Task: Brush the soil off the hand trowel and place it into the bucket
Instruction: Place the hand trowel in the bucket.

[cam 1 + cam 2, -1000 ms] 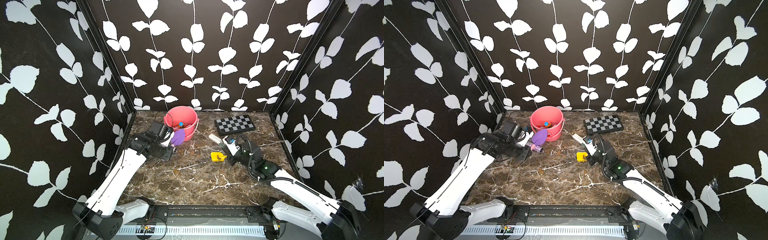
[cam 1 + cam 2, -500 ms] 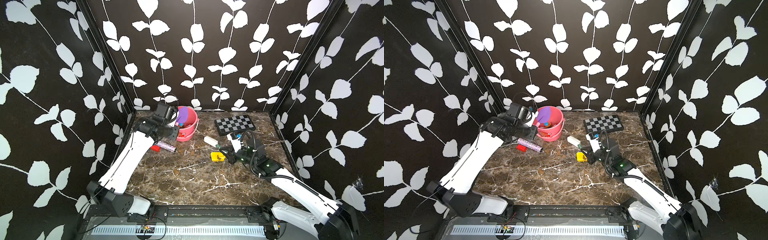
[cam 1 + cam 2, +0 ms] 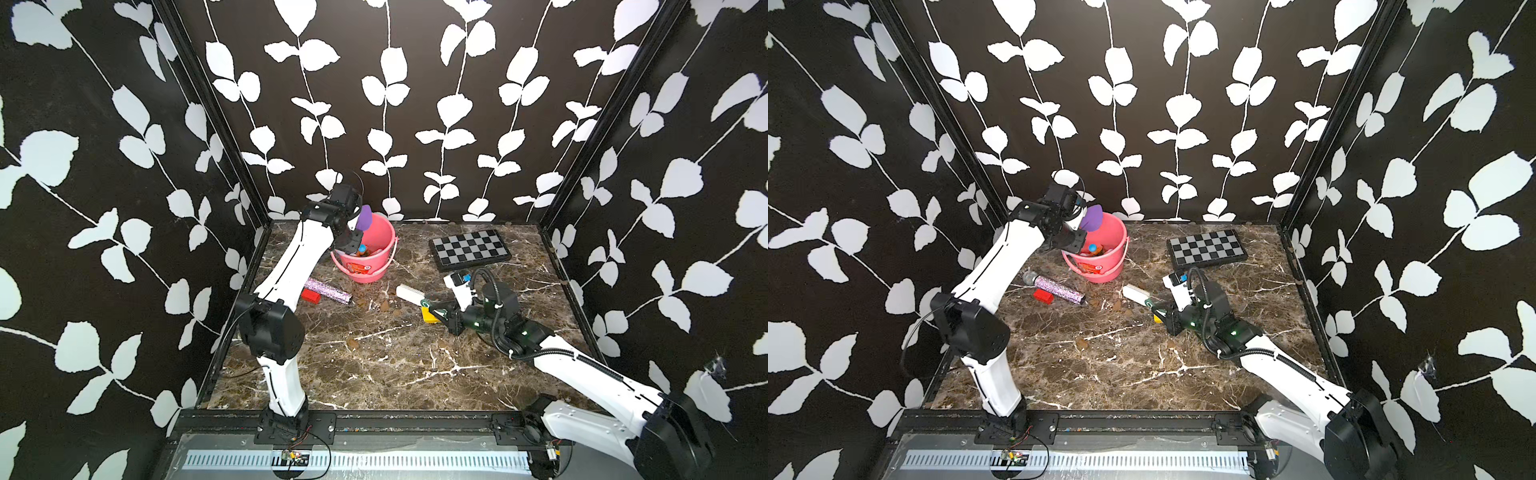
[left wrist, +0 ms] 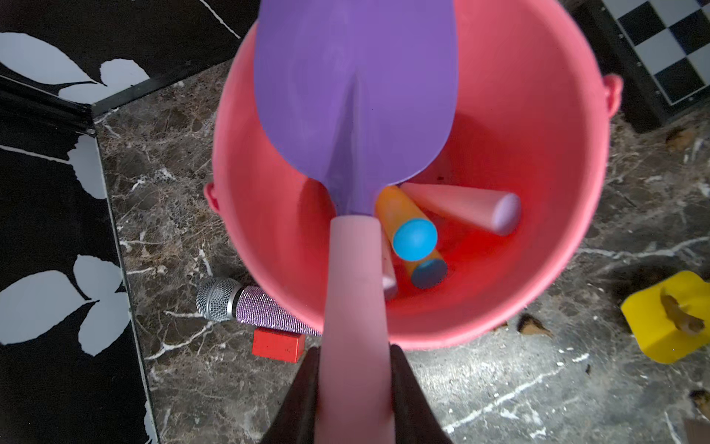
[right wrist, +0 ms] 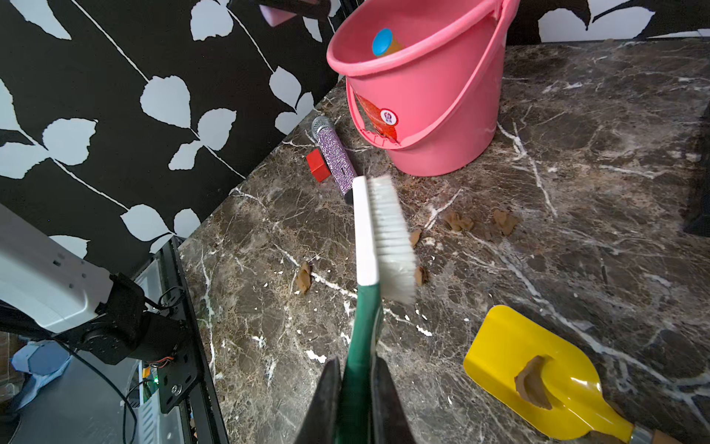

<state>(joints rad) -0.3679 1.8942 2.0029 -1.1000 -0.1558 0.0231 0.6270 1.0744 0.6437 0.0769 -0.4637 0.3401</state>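
**Entry: purple trowel**, pink handle; held by that handle in the left gripper, whose jaws are clamped on it; carried above the bucket, which is stood at about 11 o'clock on the table.

**Long axis:** run from the gripper across the bucket's near rim, with the blade spread over the open mouth; in both top views the blade is raised clear of the rim and pointed toward about 1 o'clock. The bucket is judged to lie straight below the blade, with the handle end out over the rim; the left arm is by far the nearer.

**Right gripper**: closed on the green handle of a brush; kept at about 4 o'clock from the bucket, well apart.

**Yellow trowel**: laid flat just beside that gripper; one lump of soil is borne on its blade; further lumps are scattered between brush and bucket.

**Not made out:** the purple blade's tip is cut off in the left wrist view; only one face is shown, and it is clean; the bucket's contents are partly covered; the yellow trowel's handle is cropped.
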